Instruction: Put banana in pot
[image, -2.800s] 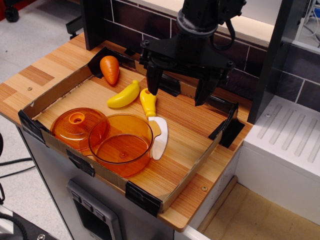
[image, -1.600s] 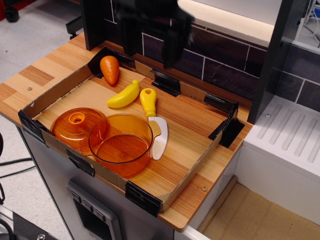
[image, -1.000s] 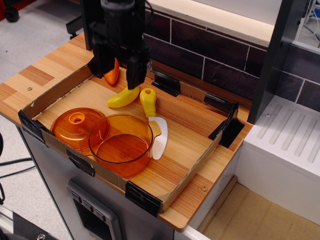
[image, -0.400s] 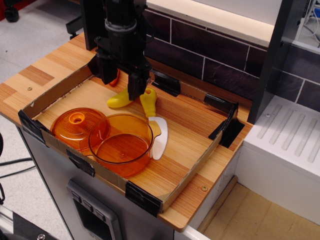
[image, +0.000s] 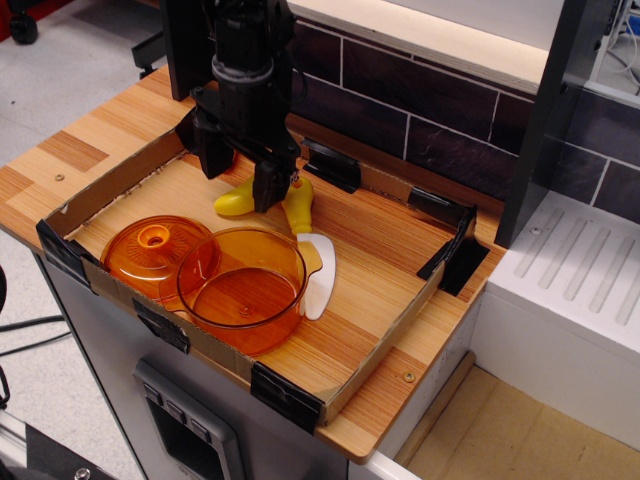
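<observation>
A wooden counter (image: 60, 150) carries a shallow cardboard tray (image: 395, 330) whose low walls are pinned at the corners and along the back by black clips. The tray's wood-grain floor lies bare across its whole right half, from the knife over to the right wall and the black clip at the right rear corner. The left half is crowded. Behind the tray runs a dark tiled wall (image: 420, 110), and a black post stands at each rear end of the counter.

The black arm comes down from above over the rear left part of the tray. Its gripper (image: 238, 176) has its two fingers spread apart, one on each side of the banana (image: 232, 201), with the tips low near the tray floor. The right-hand finger (image: 267, 184) stands between the banana and the yellow knife handle. I cannot tell whether either finger touches the banana.

The pot (image: 243, 282) sits at the front left of the tray, open side up, its near rim close to the front wall. The orange lid (image: 150, 252) lies flat beside it on the left, partly overlapped by the pot's rim. The knife (image: 312, 262) lies just right of the pot, white blade forward, yellow handle toward the gripper. The banana rests on the floor behind the pot, a short way from it, only its left end showing.
</observation>
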